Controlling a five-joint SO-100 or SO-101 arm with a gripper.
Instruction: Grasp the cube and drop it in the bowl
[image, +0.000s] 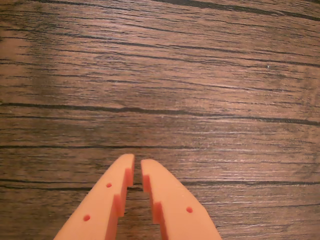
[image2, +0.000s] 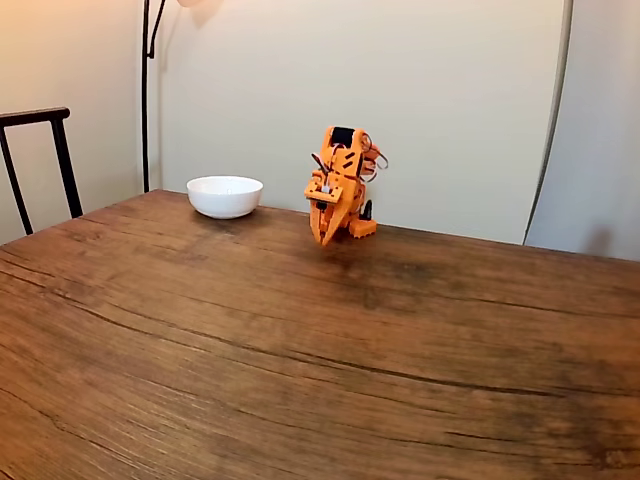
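Observation:
My orange gripper (image: 137, 162) enters the wrist view from the bottom edge. Its two fingers stand nearly together with only a thin gap and nothing between them, over bare wood. In the fixed view the orange arm is folded at the far side of the table, with the gripper (image2: 323, 238) pointing down close to the tabletop. The white bowl (image2: 225, 195) sits on the table to the left of the arm in that view, about a bowl's width away. The cube is out of view.
The dark wooden table (image2: 300, 340) stretches wide toward the camera in the fixed view. A black chair back (image2: 40, 160) stands at the left edge, and a lamp pole (image2: 146, 90) rises behind the bowl against the wall.

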